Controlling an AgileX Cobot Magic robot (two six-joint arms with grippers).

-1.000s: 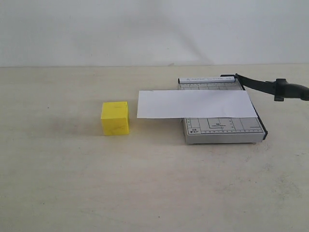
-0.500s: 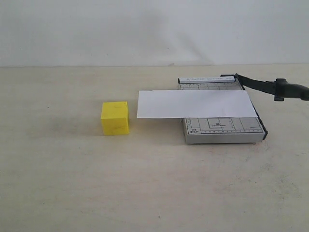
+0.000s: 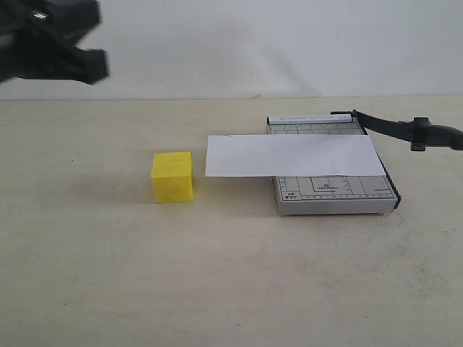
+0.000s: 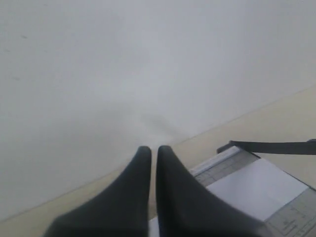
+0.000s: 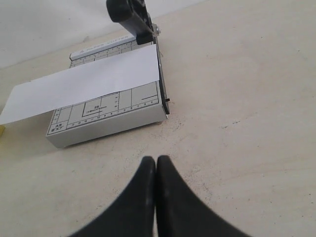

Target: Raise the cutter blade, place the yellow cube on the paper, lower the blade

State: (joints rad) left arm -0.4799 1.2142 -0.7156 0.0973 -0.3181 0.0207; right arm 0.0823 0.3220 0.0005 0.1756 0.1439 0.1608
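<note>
Blade (image 3: 387,126) up, cube (image 3: 172,176) not yet placed
Blade stands raised off the base (image 3: 333,191); the cube sits on the desk (image 3: 231,275) just left of the paper (image 3: 293,155). Left claw (image 4: 154,148) hangs high, right claw (image 5: 156,159) low, both closed and empty. Placing and lowering remain.

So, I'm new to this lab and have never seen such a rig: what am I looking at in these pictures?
It is a robot with two arms, each ending in a two-fingered tool. The wide picture comes from a camera off the arms; the other two come from wrist cameras looking out over each tool. The left tool and right tool are both shut and hold nothing. On the table sit a yellow cube and a grey cutter base with white paper laid across it. The cutter blade is lifted off the base.
</note>
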